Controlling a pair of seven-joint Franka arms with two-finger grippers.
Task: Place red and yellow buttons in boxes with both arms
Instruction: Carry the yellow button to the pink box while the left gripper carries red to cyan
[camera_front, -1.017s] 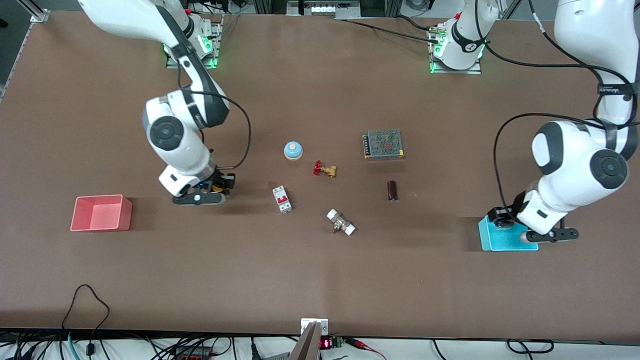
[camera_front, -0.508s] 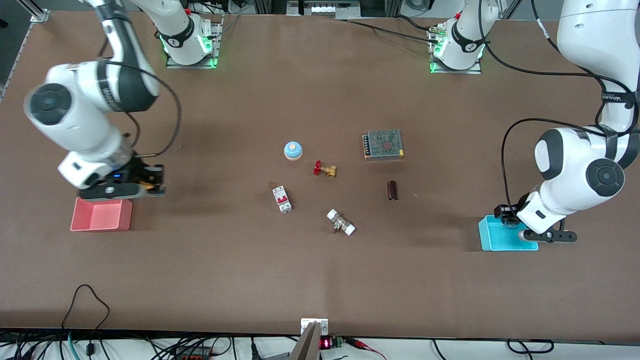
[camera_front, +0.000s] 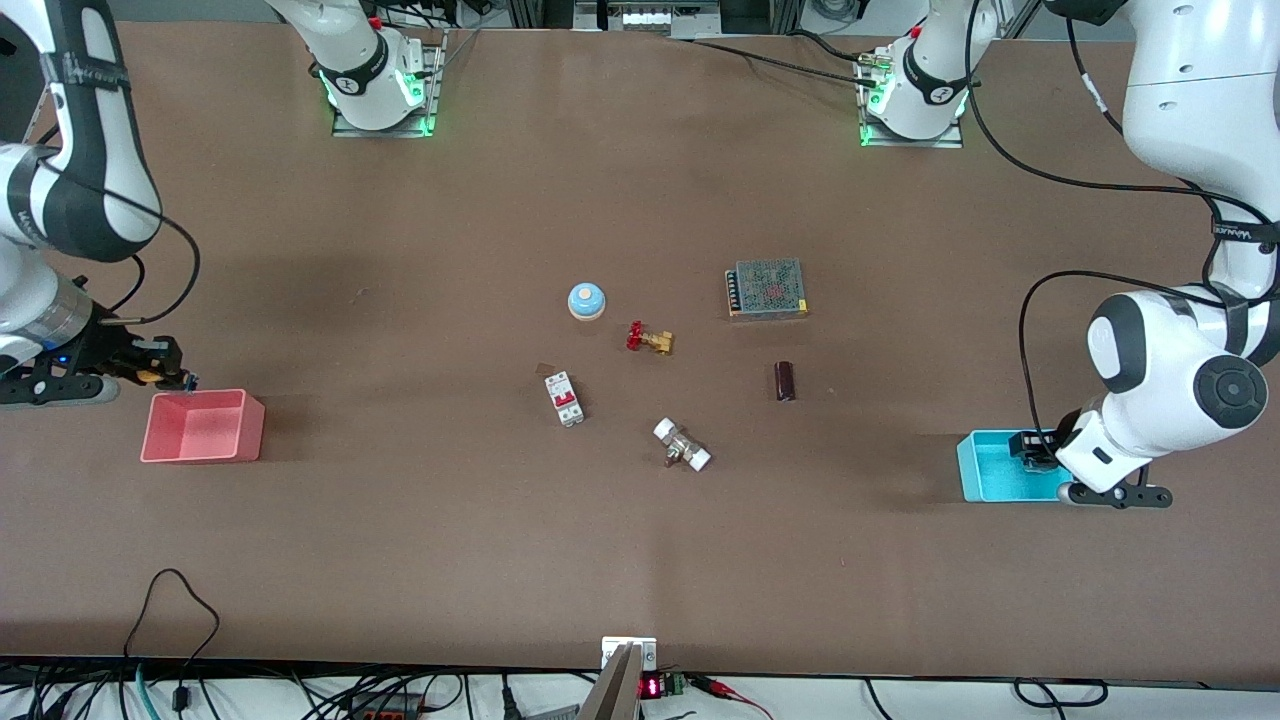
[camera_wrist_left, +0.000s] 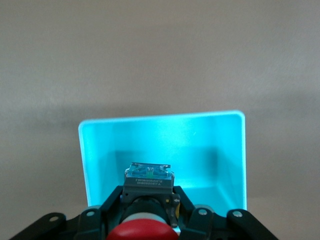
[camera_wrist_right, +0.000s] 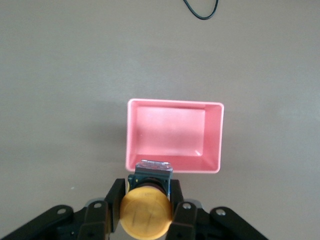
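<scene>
Overhead, left end effector (camera_wrist_left: 148, 212) pinches red button (camera_wrist_left: 144, 234) over cyan box (camera_front: 985, 478); right end effector (camera_wrist_right: 148, 202) pinches yellow button (camera_wrist_right: 146, 213).

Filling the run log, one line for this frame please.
left pincer: shut on red button, over cyan box | right pincer: shut on yellow button, beside pink box edge | neither released

I was running in a robotics lab: brown table (camera_front: 640, 560), bolted arm bases (camera_front: 380, 90) lit green, aluminium framing (camera_front: 75, 25), loose cables (camera_front: 170, 620) along the edge.
</scene>
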